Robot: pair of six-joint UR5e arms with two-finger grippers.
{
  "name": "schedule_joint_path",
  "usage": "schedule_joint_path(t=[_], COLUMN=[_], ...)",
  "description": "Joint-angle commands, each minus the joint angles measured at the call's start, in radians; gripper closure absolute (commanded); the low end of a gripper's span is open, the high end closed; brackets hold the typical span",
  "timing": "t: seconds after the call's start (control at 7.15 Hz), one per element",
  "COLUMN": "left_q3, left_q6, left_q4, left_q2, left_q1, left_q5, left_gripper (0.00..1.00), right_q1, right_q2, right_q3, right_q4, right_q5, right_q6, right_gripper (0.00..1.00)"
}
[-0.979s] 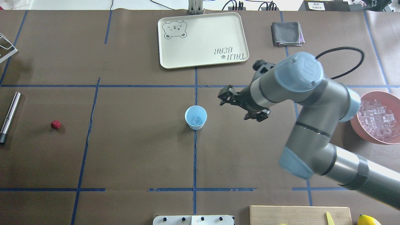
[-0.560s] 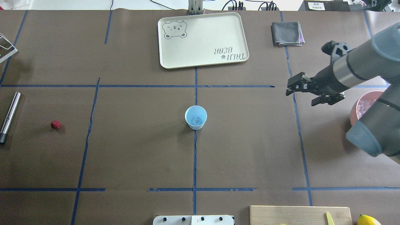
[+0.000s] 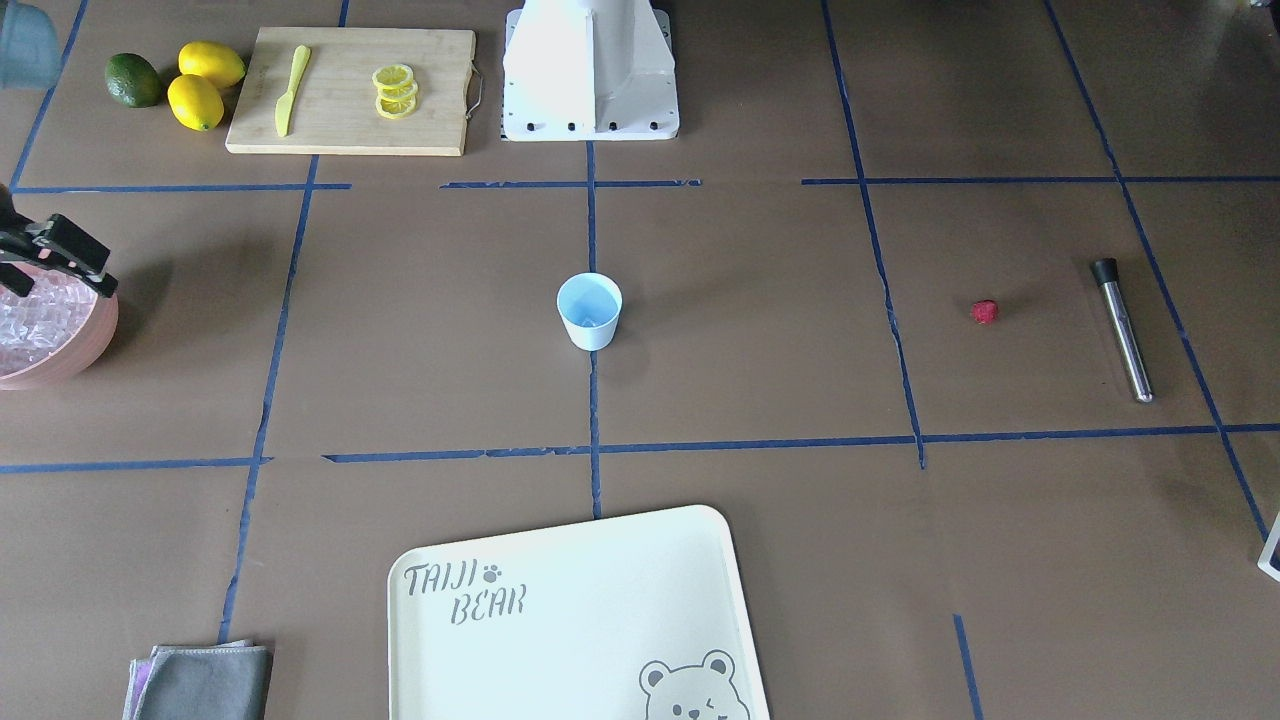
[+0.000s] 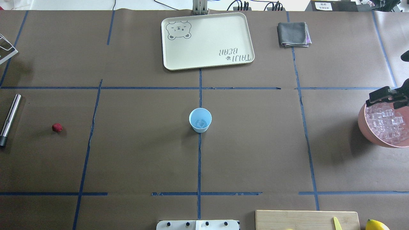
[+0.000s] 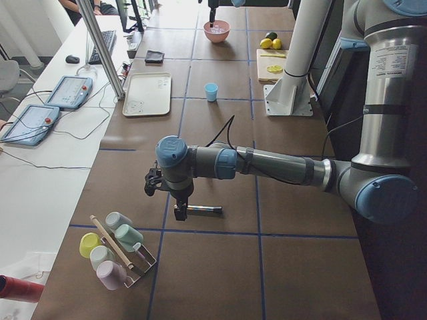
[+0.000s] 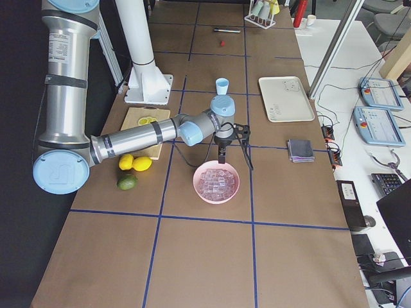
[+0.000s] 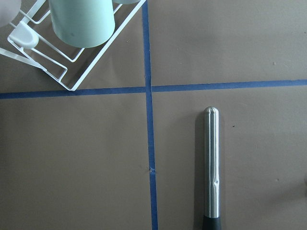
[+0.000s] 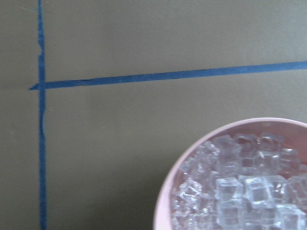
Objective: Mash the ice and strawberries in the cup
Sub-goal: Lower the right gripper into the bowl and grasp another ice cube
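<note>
The pale-blue cup [image 4: 200, 120] stands at the table's centre with one ice cube [image 4: 201, 122] inside. More ice [image 4: 386, 124] fills the pink bowl [image 4: 362, 126] at the right edge. My right gripper [image 4: 388, 99] hangs open over the bowl's far-left rim, and its wrist view looks down on the ice [image 8: 240, 191]. The red strawberry [image 4: 57, 127] lies alone at the far left. My left gripper [image 5: 177, 200] shows only in the exterior left view, above a steel muddler [image 7: 211, 167]; it is open.
A cream bear tray [image 4: 207, 40] and a grey cloth [image 4: 293, 34] lie at the far side. Near the robot base a cutting board [image 3: 350, 90] carries lemon slices and a yellow knife, with lemons and a lime beside it. A cup rack [image 5: 113, 247] stands past the muddler.
My right arm swung away from beside the cup, rightward across the table, to the pink bowl's rim. Cup, ice cube and strawberry stayed put.
</note>
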Motion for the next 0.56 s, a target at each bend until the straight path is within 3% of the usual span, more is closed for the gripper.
schedule_joint_path(t=[0.0, 0.42], left_q3=[0.000, -0.002], left_q6=[0.000, 0.000], left_q4=[0.000, 0.000], left_q2=[0.000, 0.000], left_q1=[-0.001, 0.000], left_q5=[-0.002, -0.004], left_gripper=[0.00, 0.00], right_q1=[0.018, 0.017], right_q2=[-0.036, -0.045], right_q3=[-0.082, -0.102], right_q4=[0.004, 0.004], right_q5=[-0.051, -0.048], right_q6=[-0.131, -0.153], right_gripper=[0.00, 0.00])
